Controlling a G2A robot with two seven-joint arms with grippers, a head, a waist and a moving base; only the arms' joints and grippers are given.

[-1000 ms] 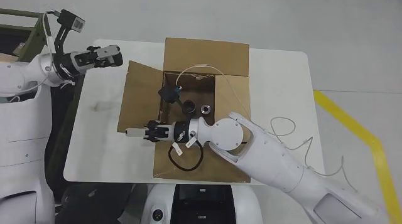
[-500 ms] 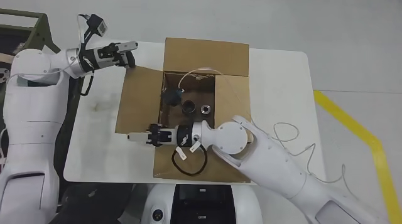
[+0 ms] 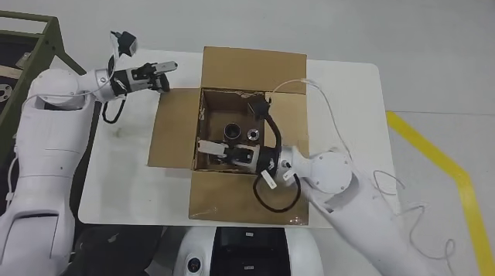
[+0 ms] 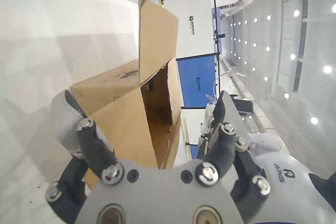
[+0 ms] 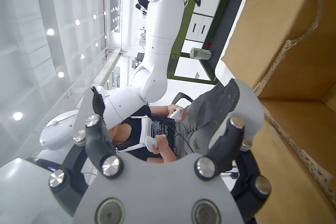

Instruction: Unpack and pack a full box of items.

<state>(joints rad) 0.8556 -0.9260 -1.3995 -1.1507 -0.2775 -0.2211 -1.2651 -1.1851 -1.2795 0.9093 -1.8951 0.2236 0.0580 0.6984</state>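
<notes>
Left gripper (image 3: 168, 69) has swung in from the table edge toward the left flap (image 3: 174, 129), fingers spread wide and empty. Right gripper (image 3: 207, 150) has drawn back off that flap to above the open box (image 3: 255, 63), also wide open, holding nothing. Two round parts (image 3: 232, 131) sit on the box floor just beside its fingers, so the right arm is nearer; white table (image 3: 124, 168), grey hall floor.

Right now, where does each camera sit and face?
Top view: above the arms, looking down at the table; both arms and the open cardboard box show.
Left wrist view: on the left arm, facing the box's side past the open left gripper.
Right wrist view: on the right arm, beside the box wall, looking past the open right gripper.
Shared: the box, in all three.
</notes>
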